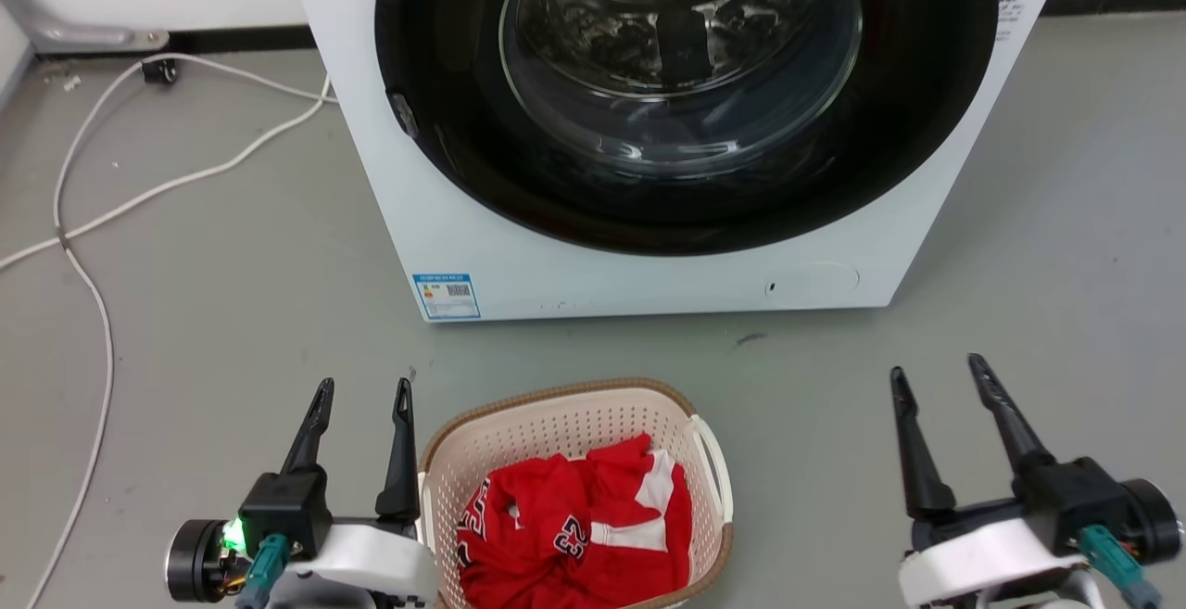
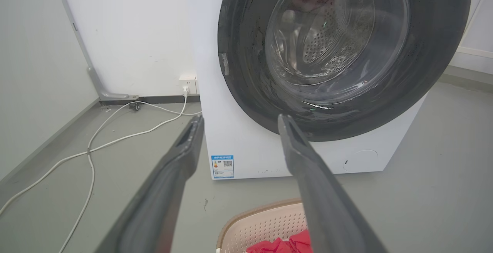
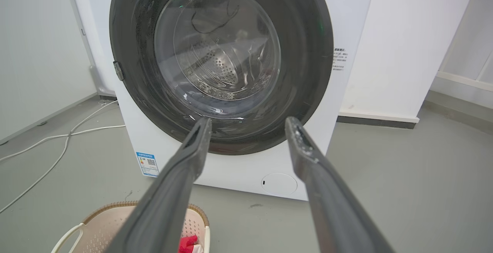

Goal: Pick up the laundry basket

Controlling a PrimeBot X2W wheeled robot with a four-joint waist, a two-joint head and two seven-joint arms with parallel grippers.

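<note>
**Both end effectors open and empty on either side of the basket**

Head view: The left end effector [image 1: 364, 386] has its two long dark fingers moderately spread and holds nothing. Its inner finger lies just beside the left rim of the cream perforated plastic laundry basket [image 1: 547, 433] with a brown woven-look rim; whether they touch cannot be told. The right end effector [image 1: 938, 368] is spread about as wide, also empty, and well apart from the basket's white right handle [image 1: 715, 461], with bare grey floor [image 1: 815, 461] between them. The basket sits on the floor just in front of the white front-loading washer [image 1: 519, 257] and holds a crumpled red and white jersey [image 1: 574, 516]. A white cable [image 1: 102, 210] trails over the floor to the left.

Left wrist view: The left end effector [image 2: 240, 118] points at the washer's dark round door [image 2: 246, 103], fingers parted. The basket's far rim [image 2: 265, 206] shows beneath the right-hand finger.

Right wrist view: The right end effector [image 3: 248, 120] is parted and grips nothing. The basket [image 3: 104, 222] lies at the lower left, open floor at the right.
</note>
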